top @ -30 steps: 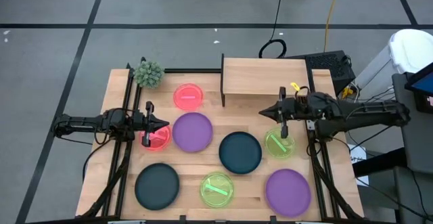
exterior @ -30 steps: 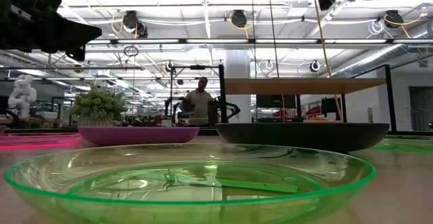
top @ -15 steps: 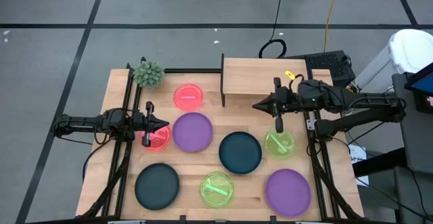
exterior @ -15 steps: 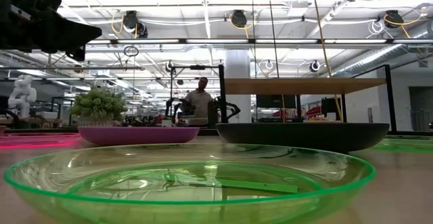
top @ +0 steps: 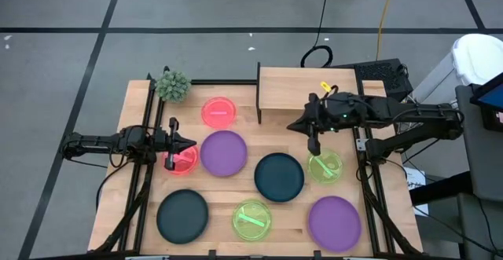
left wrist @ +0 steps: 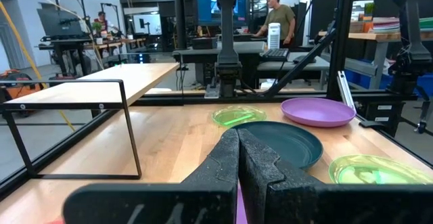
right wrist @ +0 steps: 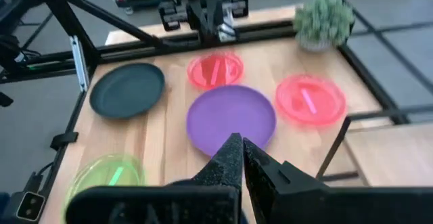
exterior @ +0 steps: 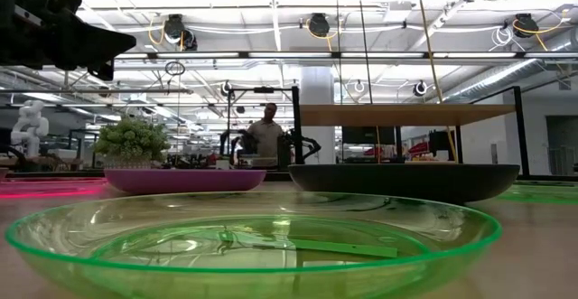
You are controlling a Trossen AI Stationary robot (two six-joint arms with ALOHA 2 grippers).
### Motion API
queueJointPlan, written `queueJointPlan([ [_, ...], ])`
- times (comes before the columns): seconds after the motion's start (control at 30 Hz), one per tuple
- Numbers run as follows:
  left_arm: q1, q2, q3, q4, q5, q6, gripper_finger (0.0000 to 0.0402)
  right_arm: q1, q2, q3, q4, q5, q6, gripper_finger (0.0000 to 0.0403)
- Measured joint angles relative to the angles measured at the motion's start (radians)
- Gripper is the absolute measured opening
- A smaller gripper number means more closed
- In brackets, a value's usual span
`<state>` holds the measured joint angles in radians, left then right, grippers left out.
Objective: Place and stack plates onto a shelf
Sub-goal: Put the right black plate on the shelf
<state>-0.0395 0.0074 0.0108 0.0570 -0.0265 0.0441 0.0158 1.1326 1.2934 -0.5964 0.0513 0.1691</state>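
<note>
Eight round plastic plates lie where they did a second ago, all on the big wooden tabletop [top: 236, 183]; only the right arm has changed. Its right gripper [top: 297, 125] has travelled from above the neon green translucent plate [top: 324, 166] at the table's right edge toward the middle, and now hangs in the air just in front of the small raised light-wood shelf [top: 306, 88], whose flat top is bare. That green plate is now behind and beside the gripper, and the large dark teal plate [top: 279, 176] lies just ahead of and below its tip. The arm reaches in from the right, its gripper slanting downward, wrist turned so the fingers point across the table; in the right wrist view the two dark fingers [right wrist: 227, 162] are pressed together with nothing between them.

The left gripper [top: 187, 144] has stayed put, stretched level over the smaller translucent pink-red plate [top: 181, 159], its tip at the rim of the large purple plate [top: 223, 151]; its fingers [left wrist: 233, 160] meet edge to edge, holding nothing.

Farther from both grippers lie a second pink-red plate [top: 219, 111], a second teal plate [top: 182, 216], a second green plate [top: 251, 219] and a second purple plate [top: 334, 221].
</note>
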Motion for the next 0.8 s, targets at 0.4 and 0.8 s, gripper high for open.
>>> queueJointPlan([
  [0.4,0.000,0.000,0.000,0.024,-0.007,-0.038,0.0001,-0.001,0.032,0.000,-0.072,0.000,0.023,0.0000],
  [0.8,0.001,0.093,0.253,-0.094,-0.029,-0.108,0.0001,-0.001,0.033,0.000,-0.090,0.000,0.082,0.0000],
])
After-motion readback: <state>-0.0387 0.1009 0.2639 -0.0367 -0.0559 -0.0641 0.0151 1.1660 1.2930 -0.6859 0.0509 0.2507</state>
